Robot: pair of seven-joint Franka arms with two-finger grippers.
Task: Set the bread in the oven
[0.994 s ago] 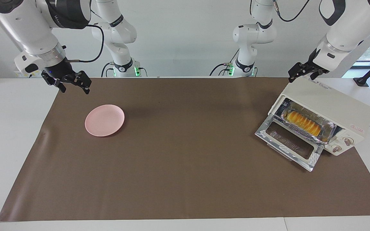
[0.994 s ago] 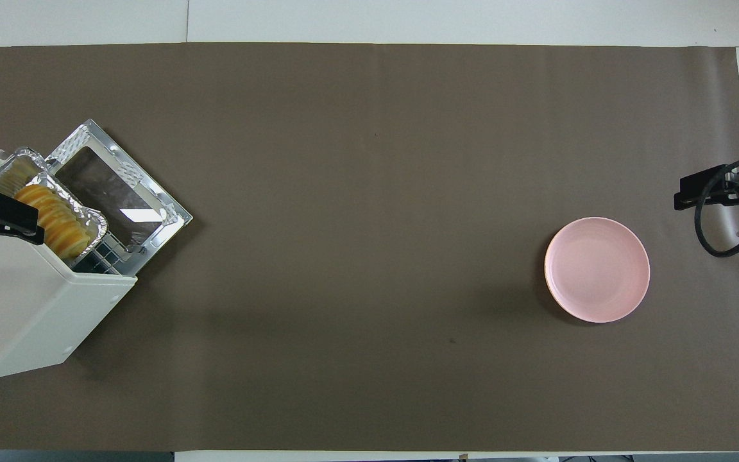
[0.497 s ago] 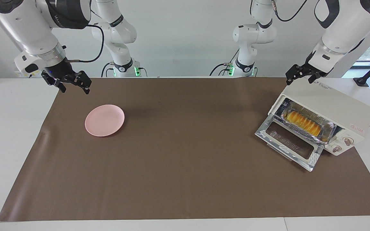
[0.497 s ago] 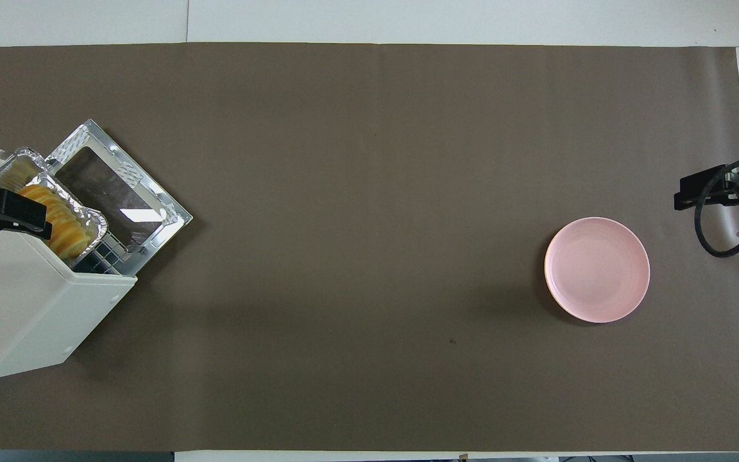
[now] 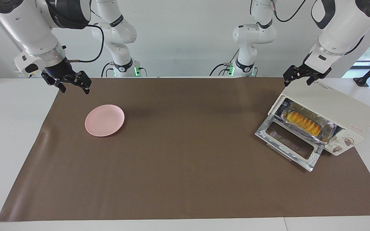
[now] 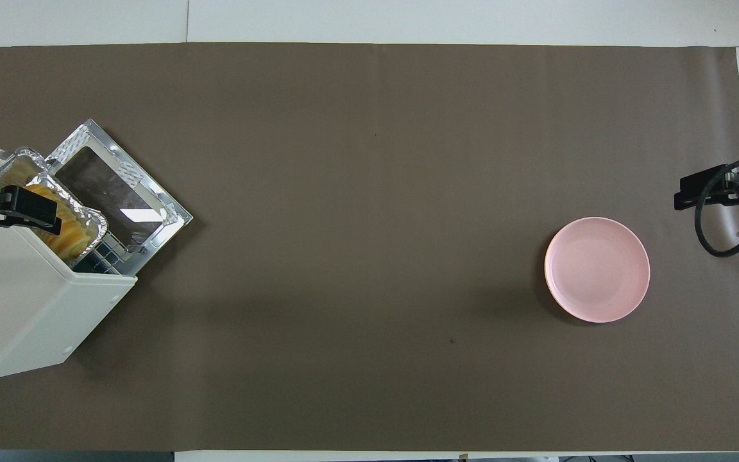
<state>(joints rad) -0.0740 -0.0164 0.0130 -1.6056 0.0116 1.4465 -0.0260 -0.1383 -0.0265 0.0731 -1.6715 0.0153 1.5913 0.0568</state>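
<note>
The bread (image 5: pixel 303 123), a ridged golden loaf, lies in a crinkled foil tray (image 5: pixel 328 131) on the rack inside the cream oven (image 5: pixel 332 104). The oven's glass door (image 5: pixel 288 145) hangs open and flat. From above, the bread (image 6: pixel 65 236) shows partly under my left gripper (image 6: pixel 5 212). My left gripper (image 5: pixel 297 81) hovers open and empty over the oven's top, at the corner nearest the robots. Open and empty too, my right gripper (image 5: pixel 75 89) waits over the mat's edge near the pink plate (image 5: pixel 104 120).
A brown mat (image 5: pixel 185 160) covers most of the white table. The oven (image 6: pixel 23 301) stands angled at the left arm's end, its open door (image 6: pixel 119 186) reaching toward the table's middle. The plate (image 6: pixel 597 269) sits at the right arm's end.
My left gripper has shifted a little across the oven's top toward the right arm's end, with its fingers still open. The right arm, bread and oven have not moved.
</note>
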